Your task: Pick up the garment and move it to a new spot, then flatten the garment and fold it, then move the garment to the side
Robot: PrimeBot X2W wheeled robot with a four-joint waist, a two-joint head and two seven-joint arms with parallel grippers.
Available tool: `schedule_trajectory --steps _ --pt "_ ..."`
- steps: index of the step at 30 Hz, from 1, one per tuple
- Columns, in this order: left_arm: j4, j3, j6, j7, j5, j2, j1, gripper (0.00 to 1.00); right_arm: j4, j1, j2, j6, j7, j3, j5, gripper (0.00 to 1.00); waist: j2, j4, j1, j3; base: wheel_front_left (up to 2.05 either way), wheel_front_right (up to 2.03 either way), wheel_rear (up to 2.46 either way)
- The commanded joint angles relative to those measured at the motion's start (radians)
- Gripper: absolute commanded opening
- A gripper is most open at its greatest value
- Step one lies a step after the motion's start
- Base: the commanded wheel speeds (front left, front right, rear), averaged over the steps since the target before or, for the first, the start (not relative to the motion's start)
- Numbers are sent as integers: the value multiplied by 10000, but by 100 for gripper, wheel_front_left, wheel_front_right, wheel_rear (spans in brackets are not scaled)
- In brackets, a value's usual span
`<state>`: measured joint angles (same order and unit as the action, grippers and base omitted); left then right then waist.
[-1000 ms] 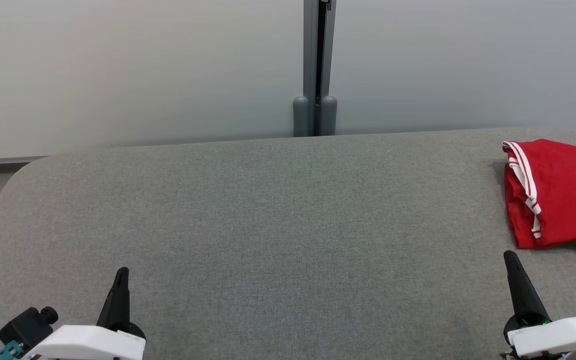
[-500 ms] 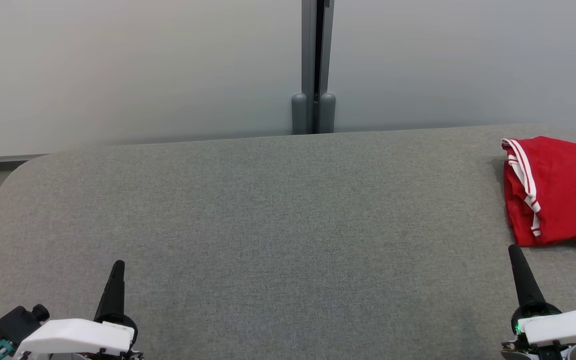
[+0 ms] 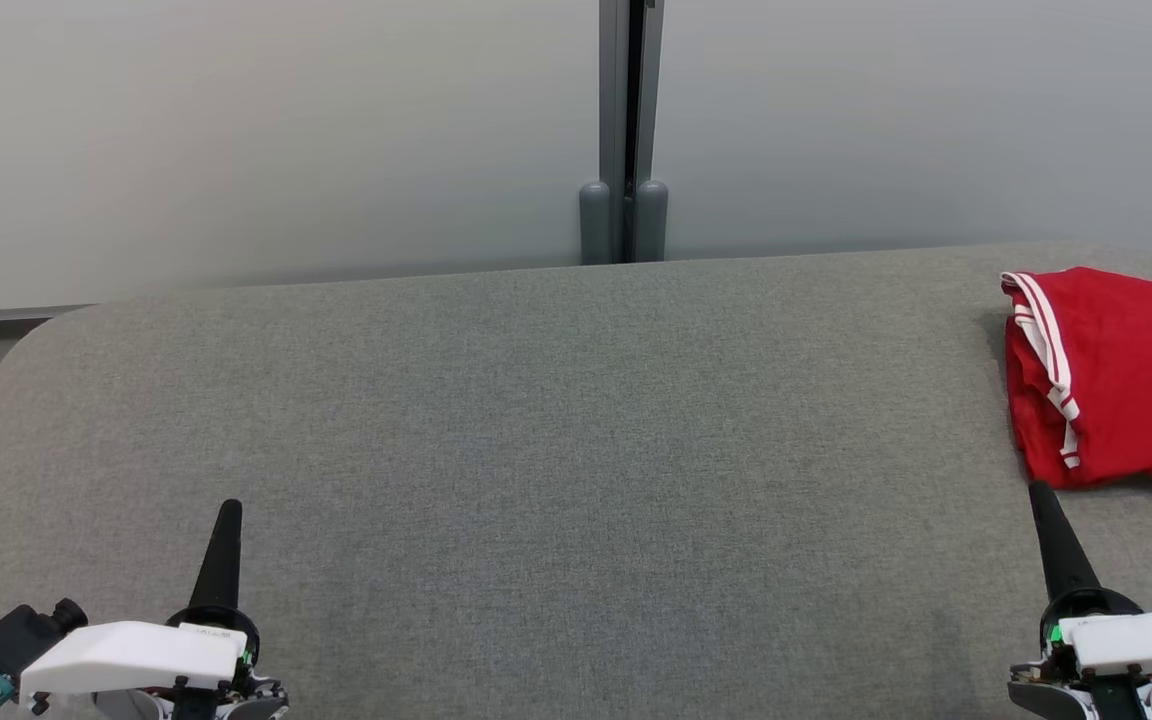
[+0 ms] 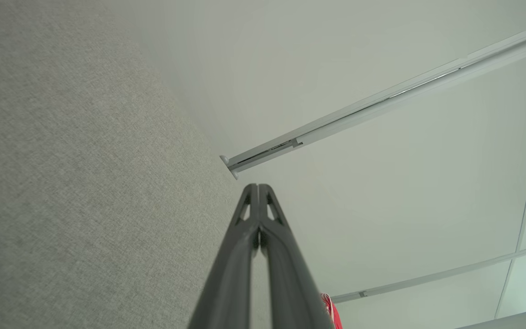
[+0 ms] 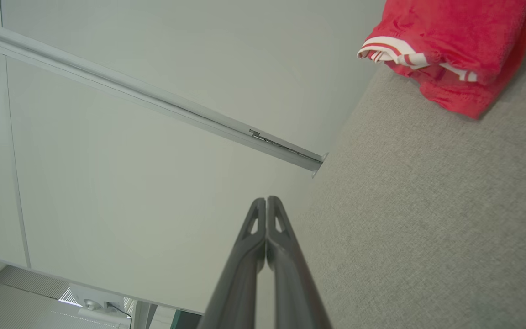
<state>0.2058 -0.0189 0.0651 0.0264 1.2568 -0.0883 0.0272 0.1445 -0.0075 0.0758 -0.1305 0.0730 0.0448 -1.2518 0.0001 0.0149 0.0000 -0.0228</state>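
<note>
The garment (image 3: 1116,380) lies folded into a red bundle with red-and-white striped trim at the far right of the grey cushioned surface (image 3: 576,450); no lettering shows. In the right wrist view the garment (image 5: 445,41) sits at the upper right, and a red sliver of it (image 4: 331,310) shows in the left wrist view. My left gripper (image 3: 228,508) hovers shut and holds nothing at the lower left, far from the cloth. My right gripper (image 3: 1039,492) is shut and holds nothing just in front of the bundle's near corner, apart from it. Both wrist views show the fingers pressed together (image 4: 258,186) (image 5: 266,199).
A pale wall runs behind the surface, with a grey vertical post (image 3: 624,130) at its middle. The surface's rounded left corner (image 3: 26,340) drops off toward the floor. The wide stretch of grey fabric between the grippers is bare.
The view has shifted slightly. Both grippers' fingertips have risen a little in the head view, the left drifting left and the right drifting right. The garment lies as before.
</note>
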Motion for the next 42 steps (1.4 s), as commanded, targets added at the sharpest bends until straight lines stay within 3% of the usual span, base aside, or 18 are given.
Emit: schedule_trajectory --steps 1,42 --pt "-24 -111 99 48 274 -40 238 0 7 -246 40 -3 51 30 -281 0 -1 -5 0 9 0 0 0" --pt "358 -828 623 750 3235 274 823 0 903 -967 -52 -4 194 399 -3425 0 -1 -127 0 222 0 0 0"
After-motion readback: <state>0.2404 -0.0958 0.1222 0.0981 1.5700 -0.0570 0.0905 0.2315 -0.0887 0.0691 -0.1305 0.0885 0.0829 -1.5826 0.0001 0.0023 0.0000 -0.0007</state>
